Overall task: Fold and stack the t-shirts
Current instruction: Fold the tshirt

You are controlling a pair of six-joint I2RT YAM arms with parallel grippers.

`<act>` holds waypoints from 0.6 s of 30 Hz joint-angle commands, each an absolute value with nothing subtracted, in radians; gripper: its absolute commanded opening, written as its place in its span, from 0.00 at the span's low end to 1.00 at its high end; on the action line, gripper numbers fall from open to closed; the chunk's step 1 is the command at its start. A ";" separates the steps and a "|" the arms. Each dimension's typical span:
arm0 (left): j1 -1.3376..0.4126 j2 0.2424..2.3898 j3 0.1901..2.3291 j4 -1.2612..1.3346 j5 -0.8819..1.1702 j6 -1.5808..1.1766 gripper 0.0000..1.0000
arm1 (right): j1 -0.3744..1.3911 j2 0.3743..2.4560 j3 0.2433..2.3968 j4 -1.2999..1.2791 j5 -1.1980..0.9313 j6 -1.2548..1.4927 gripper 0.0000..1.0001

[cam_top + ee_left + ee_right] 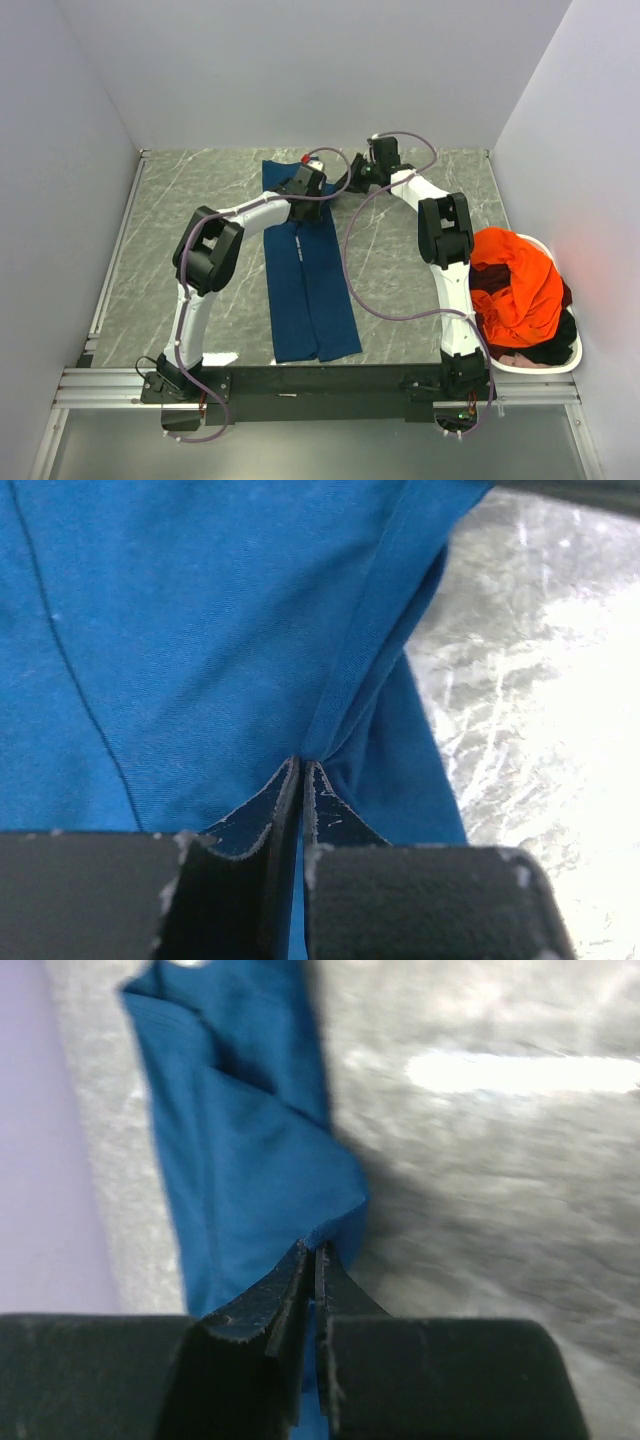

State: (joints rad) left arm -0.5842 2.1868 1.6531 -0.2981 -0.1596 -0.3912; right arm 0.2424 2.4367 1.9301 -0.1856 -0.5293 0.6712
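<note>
A blue t-shirt (pixel 305 290) lies on the table as a long narrow strip running from the near edge to the far side. My left gripper (pixel 306 182) is over its far end, shut on a raised fold of the blue cloth (pixel 200 630); the fingertips (pixel 302 765) pinch the crease. My right gripper (pixel 355 176) is just right of it, also shut, with a corner of the blue cloth (pixel 250 1130) caught between its tips (pixel 312 1248). An orange t-shirt (pixel 515 285) lies on top of dark shirts (pixel 545 350) in the basket.
The white oval basket (pixel 560 365) stands at the right near corner against the right wall. The grey marble table (pixel 180 220) is walled on the left, the far side and the right. Purple cables loop from both arms over the table's middle.
</note>
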 commanded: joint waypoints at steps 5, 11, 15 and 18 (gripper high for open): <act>-0.546 2.099 1.632 -0.287 -0.130 -0.423 0.09 | 0.265 2.419 2.042 -0.068 -0.594 0.765 0.10; -0.509 2.088 1.624 -0.288 -0.117 -0.440 0.09 | 0.276 2.448 2.059 -0.003 -0.626 0.816 0.14; -0.486 2.085 1.623 -0.287 -0.109 -0.453 0.09 | 0.285 2.473 2.075 0.060 -0.649 0.841 0.33; -0.468 2.097 1.626 -0.291 -0.101 -0.462 0.09 | 0.285 2.468 2.054 0.080 -0.650 0.850 0.41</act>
